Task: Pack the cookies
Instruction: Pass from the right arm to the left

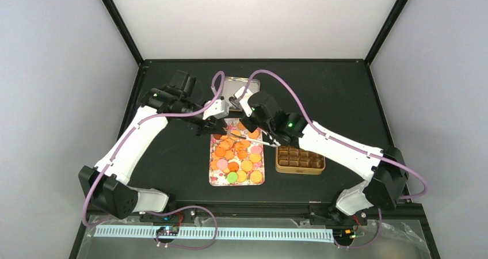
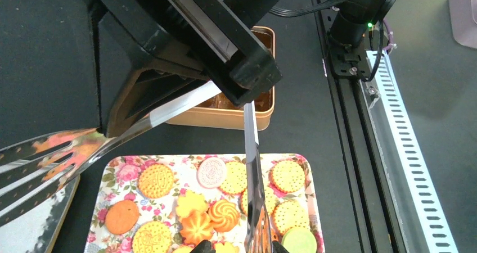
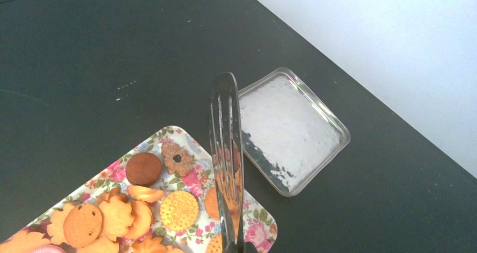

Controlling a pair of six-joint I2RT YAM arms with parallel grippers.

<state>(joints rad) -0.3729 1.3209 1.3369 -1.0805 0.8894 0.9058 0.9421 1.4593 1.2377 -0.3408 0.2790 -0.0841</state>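
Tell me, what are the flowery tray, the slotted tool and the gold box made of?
The tray looks like printed tin or melamine: glossy flower print, thin raised rim. The tool seems polished steel: mirror-bright, reflecting the orange cookies. The box is probably thin metal: its wall has a soft golden sheen.

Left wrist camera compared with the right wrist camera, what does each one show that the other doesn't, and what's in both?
Only the left wrist view shows the gold tin, a green cookie and the rail along the table's near edge. Only the right wrist view shows a dark brown round cookie and a brown flower-shaped cookie. Both show the floral tray, orange cookies and the slotted metal utensil.
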